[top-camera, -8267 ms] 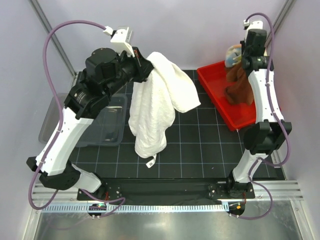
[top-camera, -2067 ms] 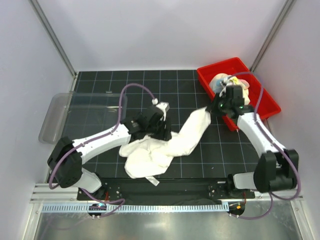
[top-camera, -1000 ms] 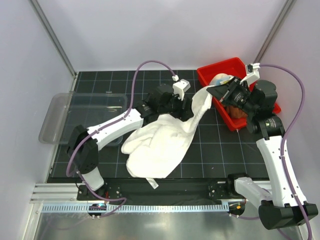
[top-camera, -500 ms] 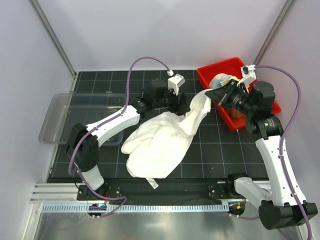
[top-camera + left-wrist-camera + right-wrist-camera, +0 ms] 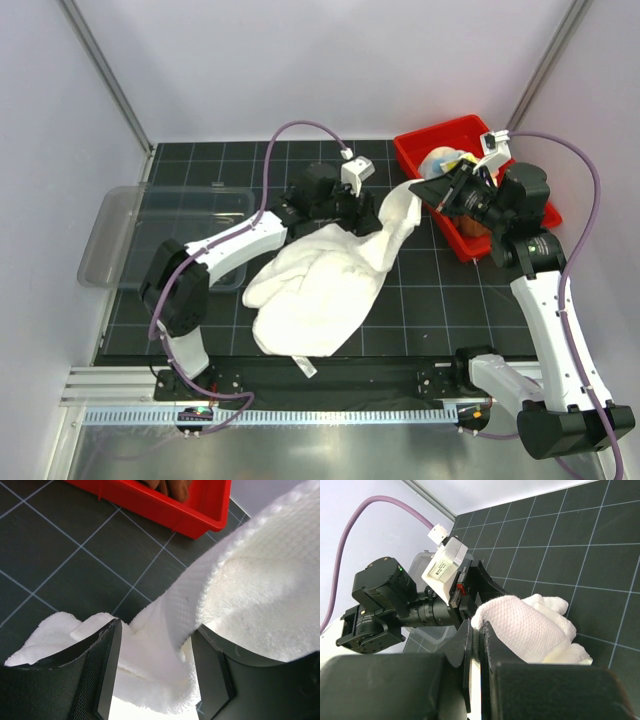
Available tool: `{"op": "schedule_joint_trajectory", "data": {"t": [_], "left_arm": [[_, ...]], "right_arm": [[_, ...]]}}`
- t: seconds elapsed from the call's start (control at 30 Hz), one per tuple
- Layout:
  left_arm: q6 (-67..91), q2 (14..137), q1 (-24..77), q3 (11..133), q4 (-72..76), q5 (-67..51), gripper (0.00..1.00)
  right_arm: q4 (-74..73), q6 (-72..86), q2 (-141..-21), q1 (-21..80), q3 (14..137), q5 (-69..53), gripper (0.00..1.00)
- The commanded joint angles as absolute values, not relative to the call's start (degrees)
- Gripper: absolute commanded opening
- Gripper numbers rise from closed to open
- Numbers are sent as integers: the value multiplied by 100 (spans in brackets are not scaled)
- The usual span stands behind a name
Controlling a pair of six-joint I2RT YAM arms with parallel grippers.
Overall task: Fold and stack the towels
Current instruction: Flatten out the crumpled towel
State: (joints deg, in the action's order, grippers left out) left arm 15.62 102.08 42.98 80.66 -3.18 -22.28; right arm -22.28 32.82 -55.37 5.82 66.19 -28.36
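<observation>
Right wrist: my right hand [image 5: 477, 630] pinches a corner of the cream-white towel [image 5: 530, 630]. My left hand [image 5: 157, 665] sits spread around a fold, so next I'd clamp and stretch it flat.

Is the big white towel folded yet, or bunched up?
Not folded: the white towel lies rumpled on the mat, one corner pinched and lifted in the right hand.
</observation>
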Motion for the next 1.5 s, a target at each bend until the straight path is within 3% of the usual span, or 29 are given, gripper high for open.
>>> {"op": "schedule_joint_trajectory", "data": {"t": [0.0,0.3,0.6,0.9,1.03,1.07,1.1,1.23,1.3,1.47], "left_arm": [[1556,10195,4228,8007,175,-2188,61],[1644,10204,4017,7875,308,-2276,57],[1775,10476,4122,7831,439,-3260,53],[1925,10441,4263,7260,624,-3164,46],[1759,10319,4254,7312,223,-2866,21],[1619,10162,4237,7443,2,-2517,7],[1330,10047,4202,7879,-409,-2374,1],[487,9388,3964,9336,-2376,-1198,0],[195,9247,3955,10104,-2968,-468,0],[-132,9334,3973,12231,-4735,-44,0]], "right_arm": [[-2039,3156,-5414,580,6680,-2962,1],[-2066,3094,-5405,571,6662,-2971,1],[-1881,3208,-5458,580,6592,-2988,1],[-1837,3199,-5476,580,6539,-2901,1],[-1950,2963,-5589,562,6792,-2708,1],[-2047,2814,-5668,571,6933,-2577,1],[-2352,2656,-5808,571,7109,-2419,1],[-2715,1988,-6160,554,8214,-1050,1],[-2716,1934,-6319,545,8638,-827,1],[-2365,1890,-6416,554,9544,-1009,1]]}}
